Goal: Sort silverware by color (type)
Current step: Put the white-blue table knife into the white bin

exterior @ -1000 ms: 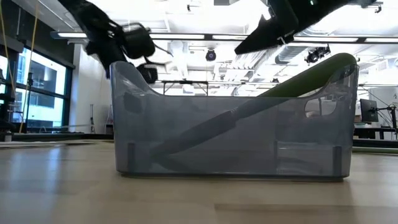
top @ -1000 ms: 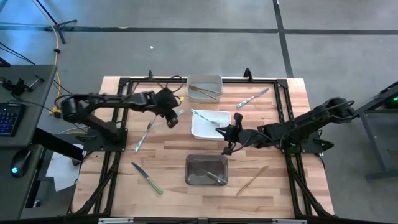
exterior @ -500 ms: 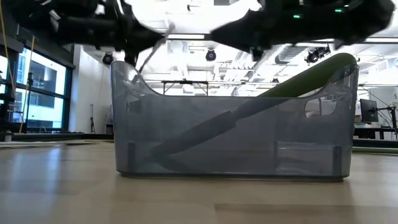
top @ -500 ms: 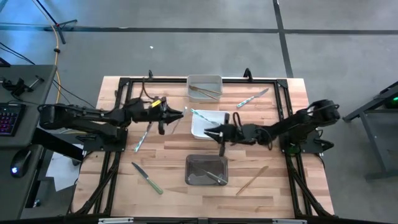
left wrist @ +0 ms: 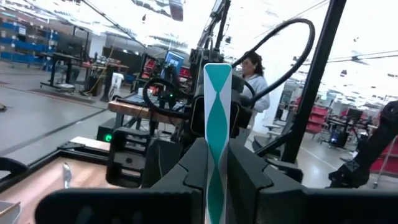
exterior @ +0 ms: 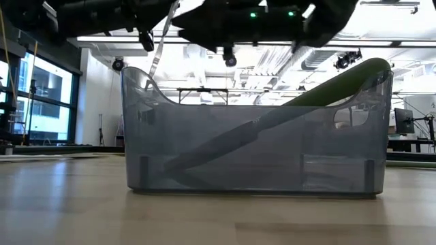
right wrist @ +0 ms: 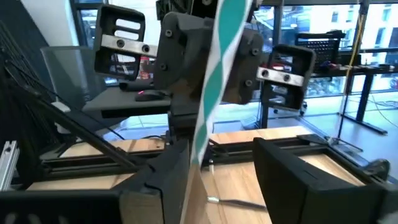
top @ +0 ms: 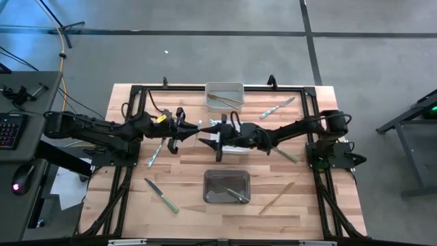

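Note:
My left gripper reaches level from the table's left and is shut on a piece of silverware with a light blue and white handle. My right gripper comes level from the right and faces it above the table's middle. It is open, with one finger on each side of that handle. In the low view the piece slants down under the left gripper. More silverware lies flat on the wood: a blue piece, a green knife, a tan piece, another blue piece. My left gripper pinches the blue and white handle between its two fingers, coming level from the table's left. The piece is lifted clear of the table and stands across the fingers, slanted, with its lower end hanging below. My right gripper stands around the handle's free part; I cannot tell whether its finger touches it.
A dark grey bin near the front edge holds a green-handled piece. A white bin sits under the right arm. A light grey bin at the far edge holds tan pieces. A black frame rims the table. A person stands in the room beyond.
My left gripper has tipped from pointing down to level and carried the blue-handled piece up, clear of the table. My right gripper has moved toward the table's left, across the white bin, until its open fingers stand around the handle.

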Robot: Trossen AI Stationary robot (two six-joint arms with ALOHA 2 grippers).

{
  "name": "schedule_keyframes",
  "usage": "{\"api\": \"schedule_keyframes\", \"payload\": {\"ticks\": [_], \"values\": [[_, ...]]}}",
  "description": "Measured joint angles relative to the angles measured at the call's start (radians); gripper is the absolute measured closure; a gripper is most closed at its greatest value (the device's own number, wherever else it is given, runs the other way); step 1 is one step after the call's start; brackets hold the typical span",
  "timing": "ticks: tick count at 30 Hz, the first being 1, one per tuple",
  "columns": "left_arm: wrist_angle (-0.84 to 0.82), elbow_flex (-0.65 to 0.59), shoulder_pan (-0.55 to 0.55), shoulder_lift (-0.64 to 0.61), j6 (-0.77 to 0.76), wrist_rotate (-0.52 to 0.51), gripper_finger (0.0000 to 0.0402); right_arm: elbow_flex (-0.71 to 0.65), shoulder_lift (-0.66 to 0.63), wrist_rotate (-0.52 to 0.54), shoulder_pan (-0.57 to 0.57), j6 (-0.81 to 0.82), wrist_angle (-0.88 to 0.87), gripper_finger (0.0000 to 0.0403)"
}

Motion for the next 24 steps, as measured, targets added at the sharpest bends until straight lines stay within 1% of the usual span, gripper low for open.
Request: {"api": "schedule_keyframes", "payload": {"ticks": [5, 9, 12, 14, 16, 17, 18, 22, 24], "values": [[0.001, 0.0, -0.018, 0.0, 0.023, -0.032, 0.0377, 0.063, 0.038, -0.058, -0.01, -0.002, -0.017, 0.0238], [0.011, 0.0, -0.027, 0.0, 0.024, -0.032, 0.0377, 0.072, 0.04, -0.042, -0.01, -0.007, -0.014, 0.0248], [0.027, 0.0, -0.033, 0.0, 0.038, -0.035, 0.0377, 0.072, 0.041, -0.039, -0.01, -0.026, 0.006, 0.0283], [0.03, 0.0, -0.035, 0.0, 0.045, -0.042, 0.0377, 0.074, 0.041, -0.039, -0.01, -0.028, 0.007, 0.0321], [0.033, 0.0, -0.035, 0.002, 0.05, -0.043, 0.0377, 0.075, 0.041, -0.044, -0.009, -0.028, 0.008, 0.0368], [0.038, 0.0, -0.035, 0.005, 0.054, -0.042, 0.0377, 0.075, 0.041, -0.044, -0.009, -0.028, 0.009, 0.0383], [0.041, 0.0, -0.035, 0.009, 0.057, -0.042, 0.0377, 0.075, 0.041, -0.044, -0.009, -0.031, 0.009, 0.039], [0.043, 0.0, -0.035, 0.024, 0.051, -0.042, 0.0376, 0.075, 0.041, -0.042, -0.009, -0.036, -0.008, 0.038], [0.038, 0.0, -0.035, 0.025, 0.045, -0.046, 0.0356, 0.075, 0.039, -0.04, -0.01, -0.039, -0.021, 0.0391]]}}
